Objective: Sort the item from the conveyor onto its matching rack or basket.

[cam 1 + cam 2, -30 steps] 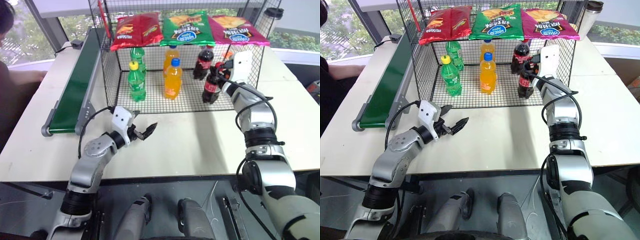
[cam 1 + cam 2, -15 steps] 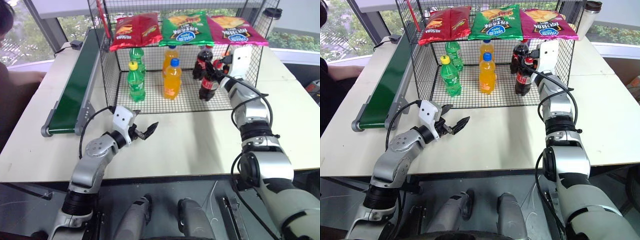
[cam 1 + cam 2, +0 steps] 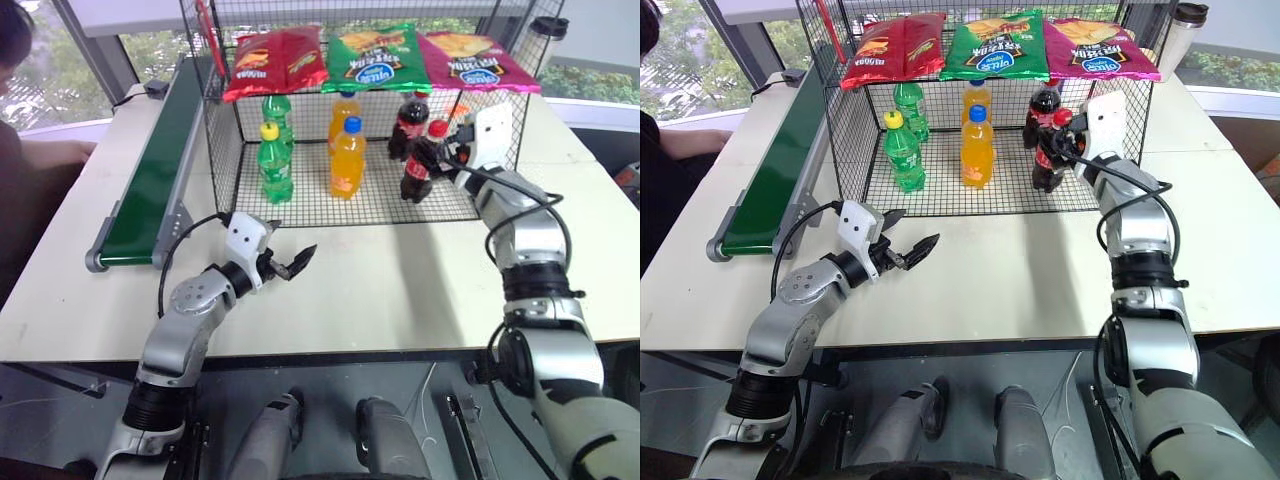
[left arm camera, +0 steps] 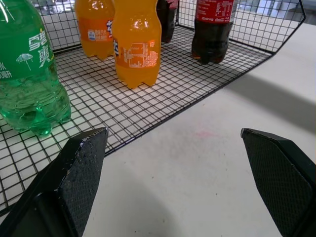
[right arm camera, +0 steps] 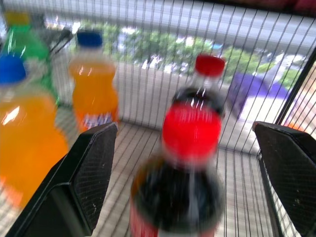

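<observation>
**Cola bottle standing in the basket, both claws released**

Your right claw (image 3: 1068, 141) is spread wide at the basket's right front corner, fingers either side of the near cola bottle (image 3: 418, 165) but apart from it. That bottle stands upright on the grid floor of the black wire basket (image 3: 300, 205), just ahead of the claw, free of any grip. In the right wrist view its red cap (image 5: 192, 129) sits midway between the two open fingers (image 5: 84, 173).

Your left claw (image 3: 288, 263) is also released, jaws wide, holding nothing, level over bare worktop (image 3: 380, 280) just short of the basket's front edge.

Count inside the basket:
- cola bottles: two, the second cola bottle (image 3: 408, 120) directly beyond the first
- orange soda bottles (image 3: 346, 160): two, well to the left of the right claw
- green soda bottles (image 3: 272, 165): two, further left again
- chip bags (image 3: 376, 58): three on the upper rail, red, green and pink, above the claw's level

The green conveyor (image 3: 150, 180) runs along the basket's far left side, nothing on the belt. The worktop is pale. Windows with foliage lie beyond. A person (image 3: 20, 120) sits at the left edge, and a lidded tumbler (image 3: 546, 35) stands behind the basket's right rear corner.
</observation>
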Controlling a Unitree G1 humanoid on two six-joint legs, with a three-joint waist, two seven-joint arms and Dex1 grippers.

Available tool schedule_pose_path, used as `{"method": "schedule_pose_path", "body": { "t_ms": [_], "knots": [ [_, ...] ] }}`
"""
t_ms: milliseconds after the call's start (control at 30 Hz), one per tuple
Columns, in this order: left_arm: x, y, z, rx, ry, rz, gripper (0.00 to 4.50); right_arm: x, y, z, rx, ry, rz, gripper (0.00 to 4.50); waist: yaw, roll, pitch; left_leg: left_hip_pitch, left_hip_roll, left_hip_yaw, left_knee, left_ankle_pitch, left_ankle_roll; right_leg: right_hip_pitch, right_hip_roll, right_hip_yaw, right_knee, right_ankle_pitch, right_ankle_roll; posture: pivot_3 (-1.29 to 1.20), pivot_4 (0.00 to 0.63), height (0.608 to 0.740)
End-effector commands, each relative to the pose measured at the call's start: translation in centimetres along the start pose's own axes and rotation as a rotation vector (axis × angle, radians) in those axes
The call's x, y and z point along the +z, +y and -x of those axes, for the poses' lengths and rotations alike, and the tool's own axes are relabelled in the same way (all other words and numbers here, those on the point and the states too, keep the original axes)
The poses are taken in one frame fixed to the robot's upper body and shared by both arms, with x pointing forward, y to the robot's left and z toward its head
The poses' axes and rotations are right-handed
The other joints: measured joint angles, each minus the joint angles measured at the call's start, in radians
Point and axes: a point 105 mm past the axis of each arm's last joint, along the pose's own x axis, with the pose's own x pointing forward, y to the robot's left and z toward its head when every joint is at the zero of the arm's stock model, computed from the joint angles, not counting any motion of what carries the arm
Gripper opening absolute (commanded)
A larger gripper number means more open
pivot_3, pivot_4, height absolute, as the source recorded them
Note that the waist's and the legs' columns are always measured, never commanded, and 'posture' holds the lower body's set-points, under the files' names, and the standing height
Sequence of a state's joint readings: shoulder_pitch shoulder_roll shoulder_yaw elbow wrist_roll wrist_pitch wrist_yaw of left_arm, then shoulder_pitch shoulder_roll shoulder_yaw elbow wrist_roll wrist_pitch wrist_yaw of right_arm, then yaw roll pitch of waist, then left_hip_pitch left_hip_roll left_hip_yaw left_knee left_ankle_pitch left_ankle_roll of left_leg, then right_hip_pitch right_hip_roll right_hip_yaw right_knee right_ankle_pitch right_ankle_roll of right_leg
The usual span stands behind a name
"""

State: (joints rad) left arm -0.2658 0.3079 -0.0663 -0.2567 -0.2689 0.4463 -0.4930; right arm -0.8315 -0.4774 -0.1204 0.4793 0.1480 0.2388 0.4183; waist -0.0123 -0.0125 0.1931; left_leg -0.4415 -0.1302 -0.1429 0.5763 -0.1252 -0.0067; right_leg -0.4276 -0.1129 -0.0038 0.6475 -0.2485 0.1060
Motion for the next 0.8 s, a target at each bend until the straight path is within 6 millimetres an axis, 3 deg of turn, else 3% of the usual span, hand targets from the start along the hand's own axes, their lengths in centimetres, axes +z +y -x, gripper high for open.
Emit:
{"method": "schedule_pose_path", "body": {
  "t_ms": [33,400,533,800],
  "knots": [
    [0.2,-0.4,0.2,-0.018,-0.01,-0.019,4.5,1.0,0.7,1.6,0.058,-0.011,0.022,4.48,0.0,0.0,0.0,0.0,0.0,0.0,0.0,0.0,0.0,0.0,0.0,0.0,0.0,0.0,0.0,0.0,0.15,0.738],
    [-1.4,-0.3,0.0,0.014,0.029,-0.009,4.5,-4.9,9.9,7.4,0.454,0.175,-0.132,4.48,0.001,0.0,0.0,0.0,0.001,0.0,0.001,-0.001,0.0,0.0,-0.001,0.0,0.0,-0.001,-0.002,0.0,0.15,0.738],
    [-1.5,-0.2,-0.2,0.025,0.031,-0.006,4.5,-6.5,11.3,8.1,0.486,0.224,-0.168,4.48,0.001,0.0,-0.001,0.0,0.001,0.0,0.001,-0.002,-0.002,0.001,-0.001,0.0,0.0,-0.001,-0.002,0.0,0.15,0.738],
    [-1.3,0.0,0.0,0.048,0.005,0.003,4.5,-7.2,12.0,8.1,0.504,0.238,-0.188,4.48,0.001,0.0,-0.001,0.0,0.002,0.001,0.001,-0.002,-0.002,0.001,-0.001,0.0,-0.001,-0.001,-0.002,0.0,0.15,0.738]
  ]
}}
